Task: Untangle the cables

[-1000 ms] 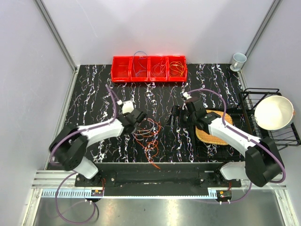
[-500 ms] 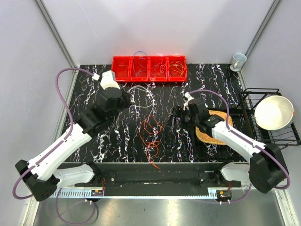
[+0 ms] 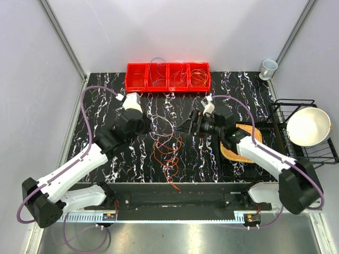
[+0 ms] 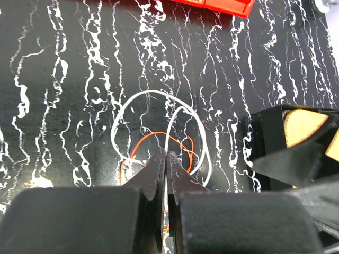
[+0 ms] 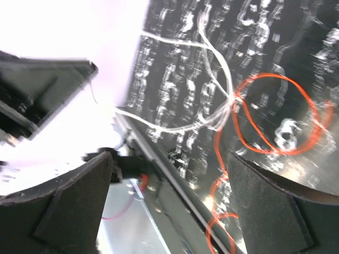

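Left arm reached forward, left gripper (image 4: pixel 165 157) pinched shut on a white cable (image 4: pixel 148 91); right gripper (image 3: pixel 188 127) hovered wide open, pointing left; orange cables (image 3: pixel 168 151) lay tangled on the black, white-veined table (image 3: pixel 106 106); red bins (image 3: pixel 168 77) at its far edge.

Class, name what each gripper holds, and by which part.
The left gripper pinches the white cable on a strand of its loop; the right gripper, open, holds nothing.
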`<state>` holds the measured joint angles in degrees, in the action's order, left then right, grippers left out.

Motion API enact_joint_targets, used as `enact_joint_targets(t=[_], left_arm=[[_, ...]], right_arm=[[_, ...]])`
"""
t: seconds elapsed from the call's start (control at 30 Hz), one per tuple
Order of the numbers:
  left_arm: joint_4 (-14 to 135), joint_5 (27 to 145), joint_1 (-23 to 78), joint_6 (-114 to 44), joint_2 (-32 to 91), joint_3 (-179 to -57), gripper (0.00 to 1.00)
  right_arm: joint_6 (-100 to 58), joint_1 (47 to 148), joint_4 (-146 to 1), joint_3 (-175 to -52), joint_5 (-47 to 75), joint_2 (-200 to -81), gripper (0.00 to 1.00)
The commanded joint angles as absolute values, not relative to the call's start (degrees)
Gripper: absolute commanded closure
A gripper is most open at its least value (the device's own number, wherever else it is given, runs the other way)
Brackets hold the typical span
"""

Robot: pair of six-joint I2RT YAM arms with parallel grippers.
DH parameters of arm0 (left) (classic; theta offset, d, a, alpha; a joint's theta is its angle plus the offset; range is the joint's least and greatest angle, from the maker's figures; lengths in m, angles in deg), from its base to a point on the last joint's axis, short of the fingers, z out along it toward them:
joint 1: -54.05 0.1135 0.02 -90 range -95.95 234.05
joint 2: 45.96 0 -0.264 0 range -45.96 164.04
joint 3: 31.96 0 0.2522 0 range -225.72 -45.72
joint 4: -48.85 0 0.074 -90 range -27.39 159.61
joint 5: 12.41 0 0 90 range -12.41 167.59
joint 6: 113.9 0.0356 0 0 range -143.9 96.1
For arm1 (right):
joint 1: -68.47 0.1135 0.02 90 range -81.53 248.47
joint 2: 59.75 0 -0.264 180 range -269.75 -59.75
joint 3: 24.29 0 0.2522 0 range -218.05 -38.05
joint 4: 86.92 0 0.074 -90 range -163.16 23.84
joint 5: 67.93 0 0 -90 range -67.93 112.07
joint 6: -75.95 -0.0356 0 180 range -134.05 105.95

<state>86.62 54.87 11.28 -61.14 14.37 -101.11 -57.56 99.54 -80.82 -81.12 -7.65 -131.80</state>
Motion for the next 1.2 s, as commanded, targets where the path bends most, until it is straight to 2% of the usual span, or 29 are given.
enact_joint_targets(t=[0.0, 0.33, 0.53, 0.67, 0.7, 0.77, 0.8, 0.83, 0.87, 0.9, 0.97, 1.0, 1.1, 1.17], left_arm=[[81.3, 56.8, 11.4, -61.4, 12.0, -100.6, 1.0], [80.1, 58.1, 11.3, -62.0, 11.1, -99.0, 1.0], [78.8, 58.8, 11.4, -62.1, 11.3, -98.2, 1.0], [78.7, 59.0, 11.4, -62.0, 11.2, -98.3, 1.0], [78.8, 59.0, 11.4, -62.0, 11.1, -98.2, 1.0], [78.7, 58.9, 11.4, -62.0, 10.9, -97.9, 1.0], [78.9, 58.7, 11.4, -61.9, 10.8, -97.8, 1.0], [78.9, 58.4, 11.4, -61.7, 11.1, -97.8, 1.0], [79.5, 58.3, 11.4, -61.5, 11.2, -97.8, 1.0], [80.1, 57.5, 11.4, -60.7, 11.4, -98.0, 0.88], [83.0, 56.1, 11.4, -59.9, 12.0, -99.2, 0.57], [84.2, 54.3, 11.3, -59.3, 12.1, -99.8, 0.3], [88.6, 51.7, 10.7, -58.4, 11.8, -102.5, 0.16], [91.4, 49.6, 9.1, -57.8, 10.8, -105.0, 0.16]], right_arm=[[-69.1, 99.7, -97.5, -80.9, -12.1, -138.3, 0.08], [-69.9, 99.7, -99.9, -81.8, -10.5, -147.0, 0.1], [-74.3, 99.7, -108.5, -82.4, -13.8, -154.7, 0.19], [-75.7, 99.7, -109.7, -83.8, -14.7, -157.2, 0.41], [-75.7, 99.7, -109.6, -84.0, -14.8, -157.6, 0.54], [-75.5, 99.7, -108.2, -84.7, -14.8, -157.6, 0.7], [-75.2, 99.7, -107.4, -85.1, -14.6, -157.4, 0.95], [-74.9, 99.7, -105.4, -85.5, -14.5, -156.5, 1.0], [-74.1, 99.7, -104.3, -86.6, -14.5, -155.9, 1.0], [-73.4, 99.6, -102.7, -87.4, -14.1, -154.9, 1.0], [-70.1, 99.6, -94.9, -91.6, -12.7, -151.3, 1.0], [-68.8, 99.8, -88.3, -93.5, -12.0, -148.2, 1.0], [-62.2, 99.7, -72.8, -103.0, -6.9, -143.2, 1.0], [-58.5, 99.7, -65.4, -109.9, -3.2, -142.0, 1.0]])
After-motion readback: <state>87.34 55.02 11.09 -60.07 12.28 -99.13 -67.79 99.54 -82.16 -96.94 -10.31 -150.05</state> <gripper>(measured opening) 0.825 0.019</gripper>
